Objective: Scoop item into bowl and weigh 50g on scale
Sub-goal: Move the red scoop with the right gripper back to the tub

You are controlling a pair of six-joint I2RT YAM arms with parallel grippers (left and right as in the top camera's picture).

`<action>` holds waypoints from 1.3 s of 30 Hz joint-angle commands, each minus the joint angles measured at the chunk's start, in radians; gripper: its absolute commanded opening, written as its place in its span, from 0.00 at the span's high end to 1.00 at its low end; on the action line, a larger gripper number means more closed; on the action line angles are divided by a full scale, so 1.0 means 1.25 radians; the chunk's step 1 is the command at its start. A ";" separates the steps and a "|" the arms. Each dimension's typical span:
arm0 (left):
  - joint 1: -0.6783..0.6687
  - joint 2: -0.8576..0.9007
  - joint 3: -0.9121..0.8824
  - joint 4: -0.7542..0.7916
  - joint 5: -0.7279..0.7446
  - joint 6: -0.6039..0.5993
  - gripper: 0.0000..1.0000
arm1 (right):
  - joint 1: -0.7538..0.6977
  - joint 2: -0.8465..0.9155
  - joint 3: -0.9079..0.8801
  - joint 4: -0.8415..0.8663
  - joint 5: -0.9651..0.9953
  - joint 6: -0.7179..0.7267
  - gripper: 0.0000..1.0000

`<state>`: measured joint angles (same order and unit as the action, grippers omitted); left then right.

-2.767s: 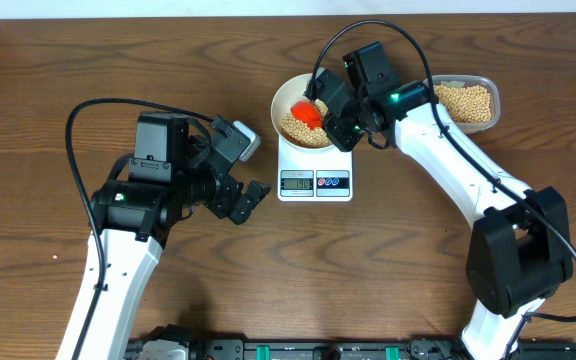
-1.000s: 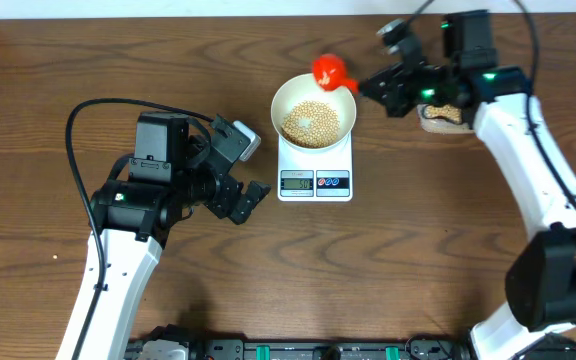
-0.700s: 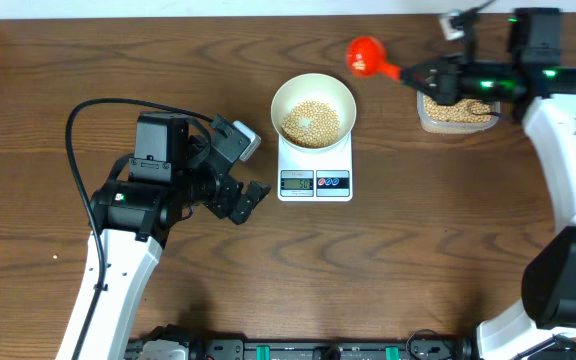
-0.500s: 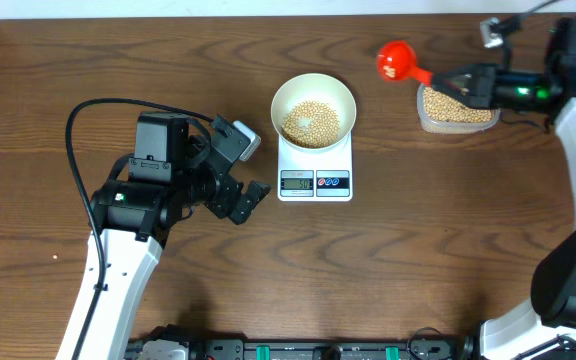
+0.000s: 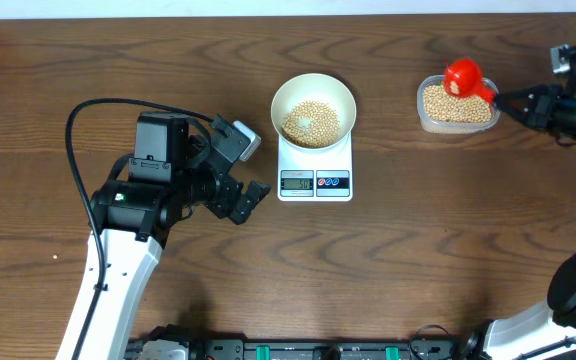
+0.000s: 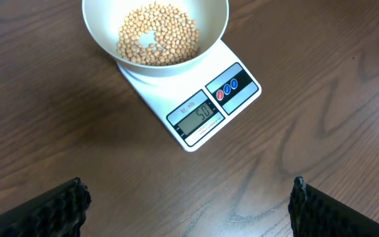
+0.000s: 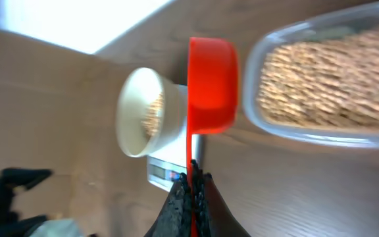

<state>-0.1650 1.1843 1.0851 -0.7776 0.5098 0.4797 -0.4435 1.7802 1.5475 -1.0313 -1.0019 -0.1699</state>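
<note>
- Beans (image 6: 156,36) sit in a shallow pile in the white bowl (image 6: 104,26), which rests on the back half of the scale (image 6: 206,105). A second batch fills the clear container (image 5: 419,110), well apart on the right.
- Scale display looks like it reads the target, but the digits are small, so that is my read and not a sure one.
- Right gripper (image 7: 191,191) is clamped on the thin handle of the red scoop (image 7: 212,85). Scoop head hangs over the container's back rim. Can't tell whether anything is in it.
- Left gripper (image 6: 191,201) is spread wide and holds nothing. It hangs over bare table (image 5: 48,60), near the scale's display end, touching neither scale nor bowl.
- Handling, as a judgement: beans are hard, smooth and light. They roll and bounce, so fingers can't pick them. Move them only with the scoop, and tip slowly.
- Scoop looks like stiff, light plastic. The handle is the right place to hold it, as it is held now.
- Bowl looks rigid and light, and it sits loose on the platform. Any nudge would shift the reading. If it has to move, take it by the rim.
</note>
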 commanded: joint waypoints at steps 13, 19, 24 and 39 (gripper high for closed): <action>-0.002 0.004 0.019 0.000 -0.004 0.014 0.01 | 0.125 -0.018 0.004 0.014 0.415 -0.007 0.98; -0.002 0.004 0.019 0.000 -0.004 0.014 0.01 | 0.208 -0.018 0.004 0.063 0.536 0.024 0.99; -0.002 0.004 0.019 0.000 -0.004 0.014 0.01 | 0.268 -0.018 0.004 0.069 0.696 0.068 0.98; -0.002 0.004 0.019 0.000 -0.004 0.014 0.01 | 0.456 -0.070 0.004 0.082 1.147 0.082 0.99</action>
<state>-0.1650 1.1843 1.0851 -0.7776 0.5098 0.4797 0.0933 1.7477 1.5475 -0.9329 0.2546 -0.0834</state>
